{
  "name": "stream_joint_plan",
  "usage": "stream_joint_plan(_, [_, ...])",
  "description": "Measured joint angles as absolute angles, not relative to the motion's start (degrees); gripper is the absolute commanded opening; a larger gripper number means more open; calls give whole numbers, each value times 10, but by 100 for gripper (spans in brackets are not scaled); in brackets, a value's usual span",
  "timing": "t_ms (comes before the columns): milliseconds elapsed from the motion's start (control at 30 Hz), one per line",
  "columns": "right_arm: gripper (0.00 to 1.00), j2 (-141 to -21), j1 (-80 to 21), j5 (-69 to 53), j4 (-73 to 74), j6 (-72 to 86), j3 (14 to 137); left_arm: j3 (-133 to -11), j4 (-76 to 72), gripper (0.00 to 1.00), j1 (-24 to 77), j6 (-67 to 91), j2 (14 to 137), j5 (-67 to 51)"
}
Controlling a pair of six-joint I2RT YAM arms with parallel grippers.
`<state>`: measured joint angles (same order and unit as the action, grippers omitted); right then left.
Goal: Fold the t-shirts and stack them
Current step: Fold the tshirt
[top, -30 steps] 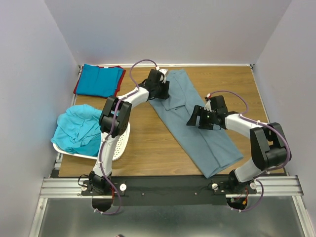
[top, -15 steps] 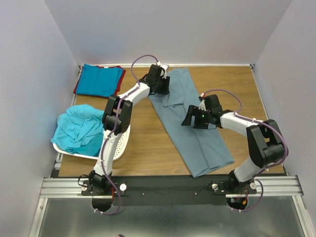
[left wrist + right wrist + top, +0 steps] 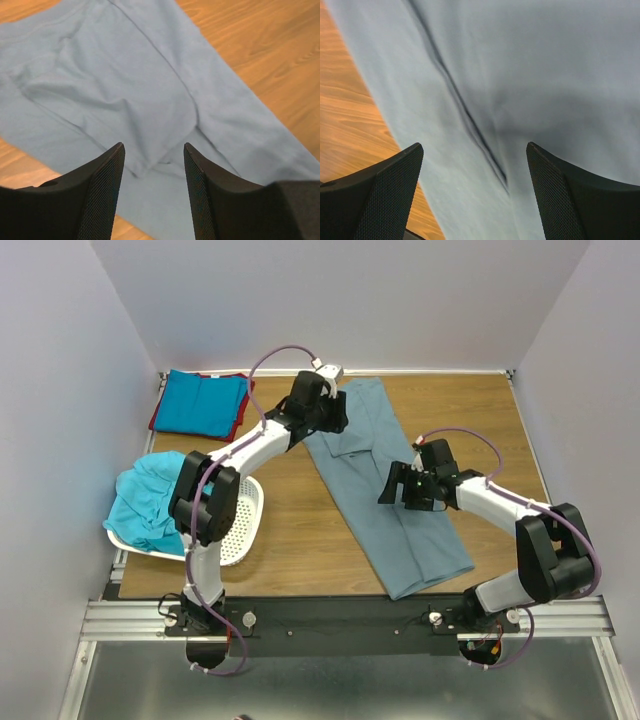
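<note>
Grey-blue t-shirt [image 3: 357,466] lies diagonally across wooden table [image 3: 300,530].

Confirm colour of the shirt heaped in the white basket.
The shirt is bright turquoise, plain with no pattern. It shows best in the top external view.

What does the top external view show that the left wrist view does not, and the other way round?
Only the top external view shows the right gripper, which is open, the white basket holding the turquoise shirt, and the bright blue shirt folded on the red shirt in the far left corner. Only the left wrist view shows the left gripper close up, its mesh-faced fingers open above a crease in the cloth. Both views show the grey-blue shirt lying on the wooden table.
</note>
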<state>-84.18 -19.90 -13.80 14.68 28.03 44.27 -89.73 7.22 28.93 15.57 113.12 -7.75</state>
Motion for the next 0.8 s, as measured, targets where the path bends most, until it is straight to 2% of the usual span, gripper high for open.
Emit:
stream_joint_plan(133, [89, -838, -199, -126, 166, 281, 422, -844, 25, 58, 309, 174, 1126, -90])
stream_joint_plan(333, [89, -837, -201, -125, 166, 285, 419, -808, 0, 58, 320, 194, 1181, -117])
stream_joint_plan(800, [89, -821, -236, -132, 129, 302, 392, -853, -29, 59, 299, 200, 1253, -164])
